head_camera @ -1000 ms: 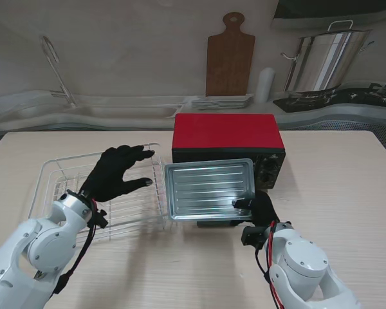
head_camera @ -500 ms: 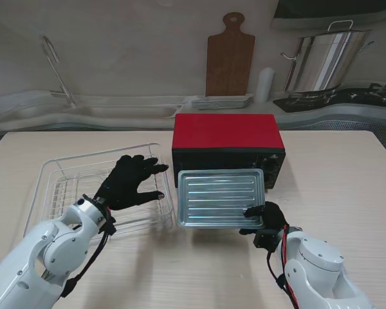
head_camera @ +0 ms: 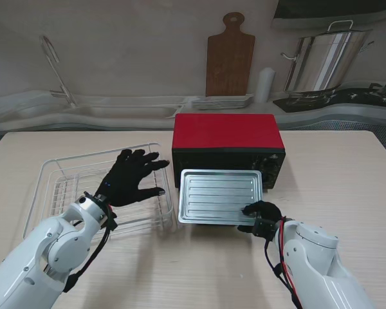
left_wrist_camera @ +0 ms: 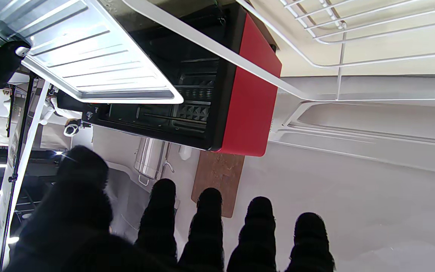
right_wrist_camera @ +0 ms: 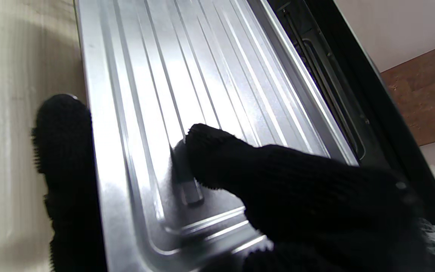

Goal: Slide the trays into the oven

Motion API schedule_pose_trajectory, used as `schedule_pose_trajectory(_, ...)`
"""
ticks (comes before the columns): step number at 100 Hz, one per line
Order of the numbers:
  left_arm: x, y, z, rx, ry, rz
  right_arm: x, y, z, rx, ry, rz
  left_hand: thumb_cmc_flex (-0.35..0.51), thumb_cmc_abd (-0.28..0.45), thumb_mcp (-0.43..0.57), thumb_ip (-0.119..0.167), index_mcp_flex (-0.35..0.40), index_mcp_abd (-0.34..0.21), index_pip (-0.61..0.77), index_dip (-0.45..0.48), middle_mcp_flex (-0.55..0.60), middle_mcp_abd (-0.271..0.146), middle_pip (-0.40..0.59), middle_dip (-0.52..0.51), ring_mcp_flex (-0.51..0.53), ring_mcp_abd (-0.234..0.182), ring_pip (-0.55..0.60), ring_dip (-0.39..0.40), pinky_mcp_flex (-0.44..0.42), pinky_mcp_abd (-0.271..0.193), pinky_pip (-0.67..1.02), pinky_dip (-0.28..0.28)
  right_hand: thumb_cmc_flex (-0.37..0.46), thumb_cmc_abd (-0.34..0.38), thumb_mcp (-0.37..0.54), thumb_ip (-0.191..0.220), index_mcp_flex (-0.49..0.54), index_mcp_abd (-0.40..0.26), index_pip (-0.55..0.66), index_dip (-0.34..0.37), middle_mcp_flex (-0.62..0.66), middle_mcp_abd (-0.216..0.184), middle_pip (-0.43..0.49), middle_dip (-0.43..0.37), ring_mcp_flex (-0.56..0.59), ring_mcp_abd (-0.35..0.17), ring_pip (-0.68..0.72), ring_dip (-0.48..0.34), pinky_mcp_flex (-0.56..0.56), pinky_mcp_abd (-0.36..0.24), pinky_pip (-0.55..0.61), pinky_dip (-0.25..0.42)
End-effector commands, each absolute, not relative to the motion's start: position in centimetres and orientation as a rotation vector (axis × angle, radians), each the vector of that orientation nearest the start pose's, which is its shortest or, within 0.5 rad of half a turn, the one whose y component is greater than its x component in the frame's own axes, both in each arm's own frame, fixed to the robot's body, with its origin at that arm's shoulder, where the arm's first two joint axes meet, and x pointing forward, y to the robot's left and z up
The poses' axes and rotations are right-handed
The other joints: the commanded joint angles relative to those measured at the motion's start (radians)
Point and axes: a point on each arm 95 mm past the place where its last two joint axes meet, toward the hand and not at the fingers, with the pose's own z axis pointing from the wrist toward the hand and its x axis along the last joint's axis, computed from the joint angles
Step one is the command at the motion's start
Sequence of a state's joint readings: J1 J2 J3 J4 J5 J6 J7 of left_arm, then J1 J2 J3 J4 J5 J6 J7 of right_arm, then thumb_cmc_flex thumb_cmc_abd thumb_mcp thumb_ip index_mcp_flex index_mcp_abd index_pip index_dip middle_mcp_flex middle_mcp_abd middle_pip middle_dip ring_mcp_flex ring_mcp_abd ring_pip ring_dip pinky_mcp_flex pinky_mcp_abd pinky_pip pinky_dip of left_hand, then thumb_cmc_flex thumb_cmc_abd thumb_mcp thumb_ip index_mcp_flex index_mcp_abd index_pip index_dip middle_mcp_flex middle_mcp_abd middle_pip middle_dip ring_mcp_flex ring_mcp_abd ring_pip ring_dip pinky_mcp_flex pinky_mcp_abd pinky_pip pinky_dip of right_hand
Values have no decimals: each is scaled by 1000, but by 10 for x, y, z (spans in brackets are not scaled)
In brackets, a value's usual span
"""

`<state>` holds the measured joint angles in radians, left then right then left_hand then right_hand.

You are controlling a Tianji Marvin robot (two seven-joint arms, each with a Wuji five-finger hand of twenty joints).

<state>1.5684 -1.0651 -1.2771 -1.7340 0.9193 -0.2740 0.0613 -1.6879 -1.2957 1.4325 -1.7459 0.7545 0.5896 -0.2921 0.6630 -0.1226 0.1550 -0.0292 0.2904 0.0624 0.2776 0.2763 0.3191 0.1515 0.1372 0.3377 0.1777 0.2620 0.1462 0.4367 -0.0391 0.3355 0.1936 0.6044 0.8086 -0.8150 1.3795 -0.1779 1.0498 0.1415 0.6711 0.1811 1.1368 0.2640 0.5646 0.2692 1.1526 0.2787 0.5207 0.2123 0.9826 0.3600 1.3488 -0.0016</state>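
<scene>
**Operator:** Looking down from the stand, I have the pale tabletop (head_camera: 347, 174) with the red oven (head_camera: 228, 140) at its middle, front turned toward me. On my left sits the white wire rack (head_camera: 58, 187), just beside the oven.

**Observer:** And the tray?

**Operator:** The ribbed metal tray (head_camera: 219, 196) is tilted in front of the oven's opening, its far edge right at the mouth. The left wrist view shows the tray (left_wrist_camera: 89, 64) against the dark cavity of the oven (left_wrist_camera: 247, 94), but I cannot tell how far in it reaches.

**Observer:** What has hold of it?

**Operator:** My right hand (head_camera: 262, 215) is clamped on the tray's near right corner. In the right wrist view the thumb presses down on the ribbed floor of the tray (right_wrist_camera: 202, 68), and another of the fingers (right_wrist_camera: 64, 139) lies under the rim, so the right hand (right_wrist_camera: 278, 181) pinches the edge between them.

**Observer:** The other one?

**Operator:** My left hand (head_camera: 130, 179) hangs over the right end of the rack, fingers spread apart, holding nothing. Its own camera shows the fingertips (left_wrist_camera: 206, 211) splayed, with the rack (left_wrist_camera: 338, 64) wires beyond them.
</scene>
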Motion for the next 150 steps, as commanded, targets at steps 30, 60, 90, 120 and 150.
schedule_pose_trajectory(30, 403, -17, -257, -1005, 1505, -1834, 385, -5, -354, -2578, 300, -1165, 9, 40, -27, 37, -45, -31, -4, -14, -40, -25, -1, -19, -44, -27, -24, -12, -22, -37, -58, -19, 73, 37, 86, -22, 32, -50, 85, 10, -10, 31, 28, 18, 50, 51, 27, 3, 33, -34, 39, 5)
schedule_pose_trajectory(60, 407, -17, -256, -1023, 1520, -1845, 396, -5, -355, -2582, 369, -1123, 10, 43, -29, 38, -53, -33, -3, -14, -48, -27, 6, -17, -71, -44, -46, -27, -33, -47, -67, -29, 74, 26, 91, -21, 24, -31, 89, 16, 0, 52, 33, 15, 67, 67, 42, 5, 44, -26, 74, 24)
schedule_pose_trajectory(90, 409, -20, -258, -1007, 1540, -1849, 400, -6, -360, -2591, 369, -1055, 11, 45, -29, 39, -59, -37, -2, -13, -76, -36, -17, -28, -73, -50, -49, -29, -37, -53, -71, -36, 75, 24, 93, -20, 18, -18, 84, 10, 0, 64, 36, 15, 71, 76, 49, 4, 46, -25, 84, 36)
schedule_pose_trajectory(120, 408, -21, -258, -998, 1539, -1860, 402, -7, -358, -2578, 383, -1016, 10, 45, -28, 40, -61, -38, -1, -13, -76, -36, -26, -28, -77, -51, -50, -30, -39, -56, -74, -42, 76, 24, 92, -21, 15, -17, 83, 9, -2, 66, 41, 16, 73, 77, 53, 2, 46, -24, 84, 41)
schedule_pose_trajectory(150, 407, -21, -257, -994, 1544, -1862, 401, -6, -358, -2576, 389, -1002, 11, 44, -26, 40, -62, -39, 0, -13, -77, -36, -27, -27, -77, -53, -50, -30, -41, -56, -75, -46, 76, 25, 92, -23, 11, -14, 80, 9, -4, 69, 43, 16, 74, 75, 56, 1, 48, -23, 85, 45)
